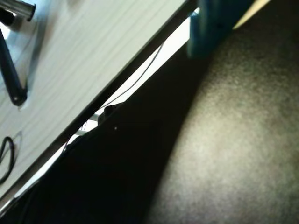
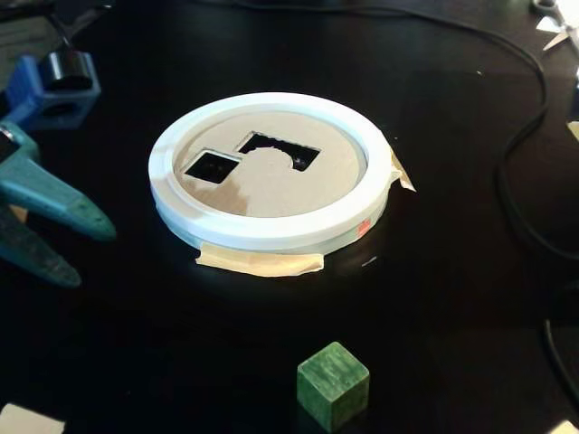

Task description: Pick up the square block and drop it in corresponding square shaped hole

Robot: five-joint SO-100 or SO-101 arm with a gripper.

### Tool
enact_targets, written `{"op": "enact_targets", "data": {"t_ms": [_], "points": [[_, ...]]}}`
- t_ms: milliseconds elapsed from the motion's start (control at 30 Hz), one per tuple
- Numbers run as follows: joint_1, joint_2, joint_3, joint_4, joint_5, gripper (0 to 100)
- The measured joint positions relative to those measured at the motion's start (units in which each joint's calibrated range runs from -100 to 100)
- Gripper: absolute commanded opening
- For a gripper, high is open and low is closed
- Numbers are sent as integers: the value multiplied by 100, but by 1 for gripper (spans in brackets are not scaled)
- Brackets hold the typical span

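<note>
Jaws [image 2: 86, 249] apart, empty, beside ring [image 2: 271, 231].

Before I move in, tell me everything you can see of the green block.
In the fixed view the green block is a small cube, apparently painted wood with faint grain streaks and slightly worn edges. It sits flat on the black table, turned so one corner faces the camera, near the bottom edge of the picture. It lies in front of the white ring, clearly apart from it and outside both holes. Nothing touches it except the table. The wrist view does not show it.
</note>
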Motion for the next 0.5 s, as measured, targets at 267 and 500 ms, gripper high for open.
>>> {"op": "enact_targets", "data": {"t_ms": [267,500], "points": [[-10,0,-68,-29,0,80],[-10,0,-508,-29,-44,80]]}}
